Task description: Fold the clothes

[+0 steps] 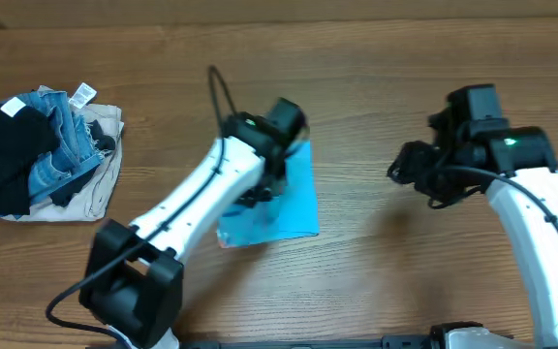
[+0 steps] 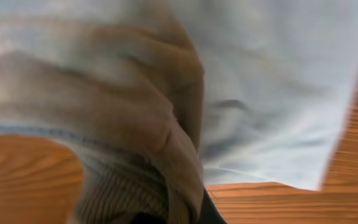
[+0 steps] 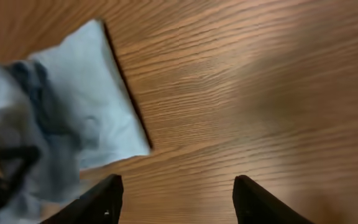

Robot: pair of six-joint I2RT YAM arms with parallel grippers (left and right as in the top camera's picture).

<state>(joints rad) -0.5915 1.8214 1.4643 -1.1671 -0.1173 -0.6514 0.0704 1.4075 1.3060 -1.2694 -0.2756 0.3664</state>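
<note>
The clothes, a light-blue T-shirt [image 1: 296, 208], lie folded into a small rectangle at the middle of the wooden table. My left gripper [image 1: 264, 192] holds part of it up above the table. In the left wrist view the shirt [image 2: 278, 93] fills the frame, and a bunched fold with ribbed collar fabric runs into the shut jaws, which hide under the cloth. My right gripper [image 1: 405, 170] hovers to the right of the shirt over bare wood. It [image 3: 176, 186] stands open with nothing between its fingers, and the shirt's edge [image 3: 86, 112] lies off to its left.
A pile of other garments [image 1: 46, 155], with jeans, black cloth and beige cloth, sits at the table's left edge. The left arm's black cable [image 1: 219, 92] loops up behind the shirt.
</note>
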